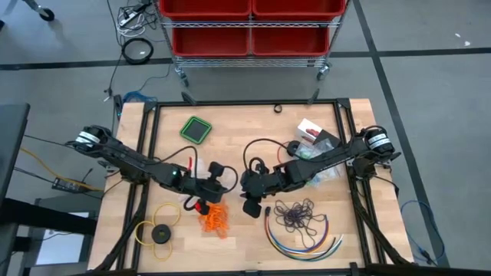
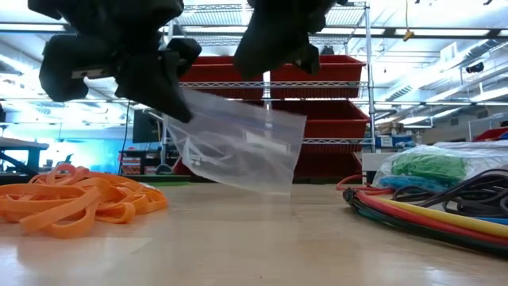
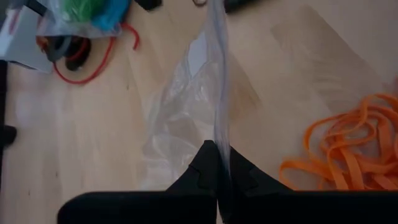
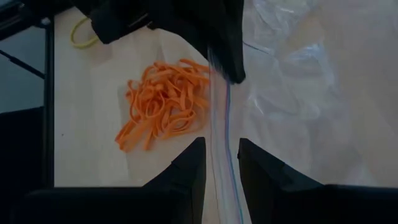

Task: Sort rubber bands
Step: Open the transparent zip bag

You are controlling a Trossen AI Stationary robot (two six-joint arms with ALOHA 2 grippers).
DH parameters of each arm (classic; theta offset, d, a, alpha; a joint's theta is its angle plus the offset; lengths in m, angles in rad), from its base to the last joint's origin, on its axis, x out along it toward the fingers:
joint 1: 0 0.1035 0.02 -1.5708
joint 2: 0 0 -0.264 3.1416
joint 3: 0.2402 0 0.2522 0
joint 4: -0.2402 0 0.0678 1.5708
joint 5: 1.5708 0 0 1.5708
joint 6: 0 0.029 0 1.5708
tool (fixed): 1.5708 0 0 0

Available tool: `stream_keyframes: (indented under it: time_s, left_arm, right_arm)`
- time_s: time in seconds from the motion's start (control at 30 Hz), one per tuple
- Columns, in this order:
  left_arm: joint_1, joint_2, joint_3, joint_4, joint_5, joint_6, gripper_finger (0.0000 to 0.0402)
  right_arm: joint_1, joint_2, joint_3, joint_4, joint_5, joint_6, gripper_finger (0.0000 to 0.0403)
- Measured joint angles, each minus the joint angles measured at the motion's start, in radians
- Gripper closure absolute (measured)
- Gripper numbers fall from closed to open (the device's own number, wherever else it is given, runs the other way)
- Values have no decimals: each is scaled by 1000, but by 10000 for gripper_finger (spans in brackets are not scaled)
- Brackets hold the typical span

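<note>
Clearly the left hand (image 3: 217,163) is pinched shut on one edge of the clear zip bag (image 2: 238,147), hanging above the tabletop (image 1: 238,245) centre. Below and slightly left, toward the near edge, lies the orange rubber band pile (image 1: 214,219). Opposite, the right hand (image 4: 221,163) straddles the bag's zip edge with fingers parted, not clamped. Dark purple bands (image 1: 299,215) lie rightward, nearer the right arm.

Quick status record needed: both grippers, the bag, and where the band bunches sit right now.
left gripper: shut on the clear plastic zip bag edge
right gripper: fingers either side of the bag's zip edge, small gap
bag: hanging above the wooden table
orange rubber bands: loose pile below the left gripper
dark purple rubber bands: loose pile by the right arm
</note>
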Motion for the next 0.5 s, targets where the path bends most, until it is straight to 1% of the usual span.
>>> stream_keyframes:
  time_s: [0.1,0.23,0.4,0.5]
  left_arm:
    - [0,0,0,14,0,7,400]
    - [0,0,0,21,13,-1,400]
    - [0,0,0,21,15,-8,400]
    - [0,0,0,22,15,-8,400]
  right_arm:
    - [6,0,-4,4,0,-7,319]
    - [9,1,-47,24,4,-2,319]
    - [14,2,-128,123,8,21,319]
    - [15,3,-146,164,4,27,319]
